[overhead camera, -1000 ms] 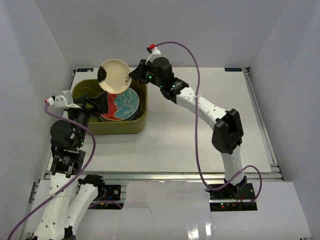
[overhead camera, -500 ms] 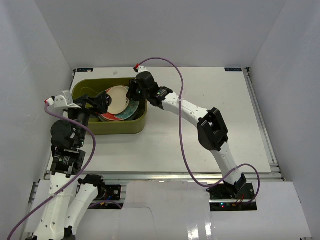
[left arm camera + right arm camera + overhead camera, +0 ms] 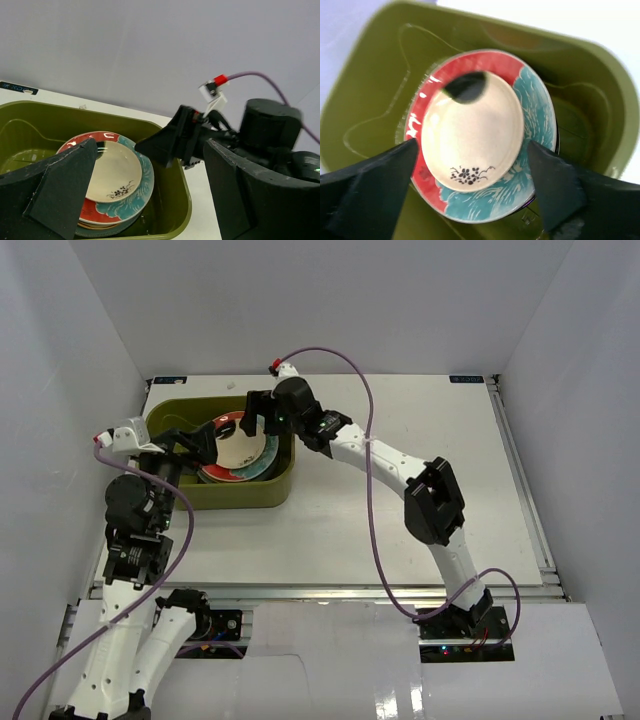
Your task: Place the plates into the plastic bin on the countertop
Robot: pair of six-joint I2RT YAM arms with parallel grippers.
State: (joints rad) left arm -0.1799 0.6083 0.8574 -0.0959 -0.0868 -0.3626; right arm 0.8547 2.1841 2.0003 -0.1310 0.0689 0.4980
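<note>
The small cream plate (image 3: pixel 472 132) lies flat on the red-teal plate (image 3: pixel 537 107), topping the stack inside the plastic bin (image 3: pixel 605 85) at the tabletop's (image 3: pixel 380 520) far left. The right end effector (image 3: pixel 470 150) hovers directly above it, fingers spread wide and gripping nothing. The left end effector (image 3: pixel 150 145), also open, hangs at the bin's left side.

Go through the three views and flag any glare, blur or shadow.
Top external: even, soft light, no hard shadows or glare on the bin. Left wrist: its own jaws dark and soft-edged up close; a white glint on the rim of the red-teal plate. Right wrist: jaws blurred at the bottom corners, the cream plate sharp, white glints on the red rim at left.
</note>
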